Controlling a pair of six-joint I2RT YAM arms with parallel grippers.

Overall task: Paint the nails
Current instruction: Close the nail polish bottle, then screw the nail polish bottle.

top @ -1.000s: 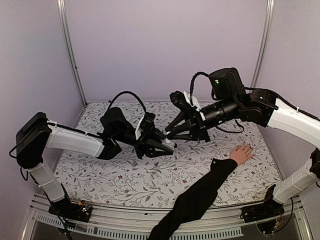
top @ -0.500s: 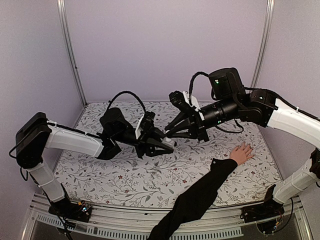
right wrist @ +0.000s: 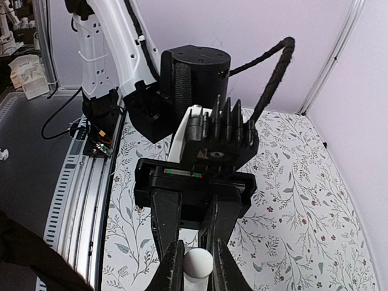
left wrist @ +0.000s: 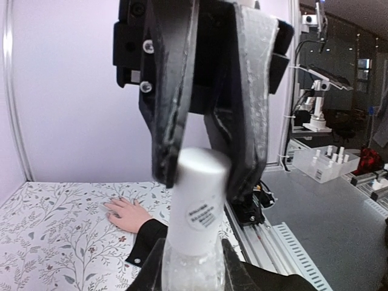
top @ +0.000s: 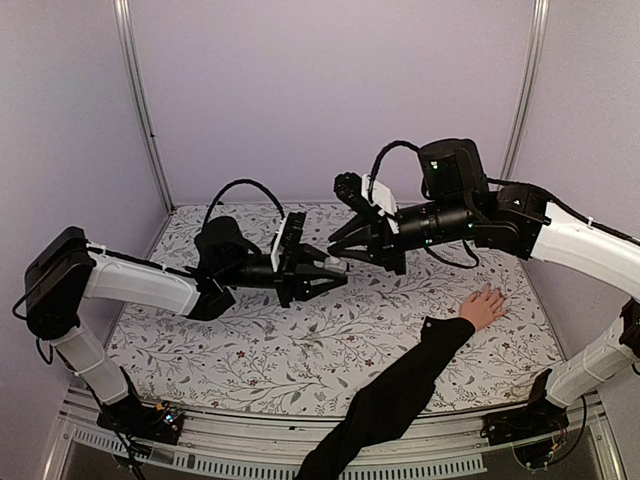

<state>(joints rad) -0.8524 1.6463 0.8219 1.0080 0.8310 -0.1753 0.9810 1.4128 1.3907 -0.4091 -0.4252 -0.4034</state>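
A light-skinned hand (top: pixel 485 305) in a long black sleeve (top: pixel 400 390) lies flat with spread fingers at the table's right. Its nails (top: pixel 496 291) are too small to make out. The hand also shows in the left wrist view (left wrist: pixel 127 213). My left gripper (top: pixel 322 276) is shut on a small pale translucent bottle (left wrist: pixel 189 270) and holds it in the air above mid-table. Its white cap (left wrist: pixel 200 206) points at my right gripper (top: pixel 345 252). In the right wrist view that gripper (right wrist: pixel 198 265) is shut on the cap (right wrist: pixel 198 260), facing the left gripper (right wrist: pixel 191 239).
The table has a floral cloth (top: pixel 300 350). An aluminium rail (top: pixel 300 440) runs along the near edge. Lilac walls and metal posts (top: pixel 140 100) close the back and sides. The sleeve crosses the front right of the table.
Both grippers have moved slightly towards the back of the table. The left one has levelled out with the bottle. The right one has closed on the cap. The hand has not moved.
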